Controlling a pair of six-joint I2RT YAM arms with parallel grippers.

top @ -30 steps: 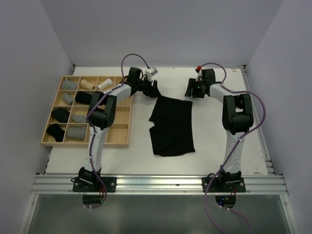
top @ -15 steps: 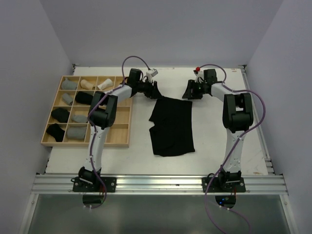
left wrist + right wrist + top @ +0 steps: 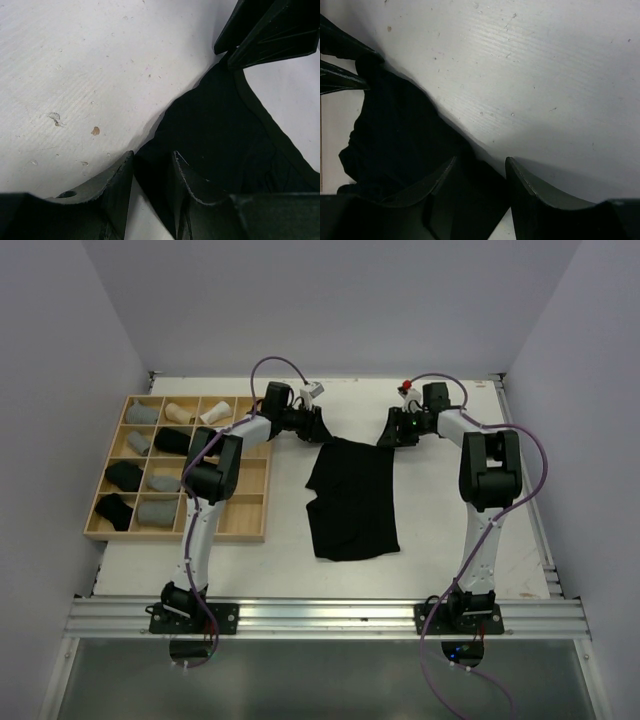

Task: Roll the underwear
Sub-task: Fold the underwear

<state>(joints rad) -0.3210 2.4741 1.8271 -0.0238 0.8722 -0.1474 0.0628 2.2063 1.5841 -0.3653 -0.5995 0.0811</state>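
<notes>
Our right gripper (image 3: 392, 432) is now sitting closer to the far right corner of the black underwear (image 3: 352, 498) than a second ago, while our left gripper (image 3: 317, 427) is keeping its place at the far left corner. The garment is lying flat and unrolled on the white table (image 3: 450, 510), between our two arms. Both pairs of fingers are standing parted, each straddling a cloth corner, and the left gap is the narrower one. Short rolls (image 3: 157, 510) are resting in compartments of the wooden tray (image 3: 175, 536) at the left.
</notes>
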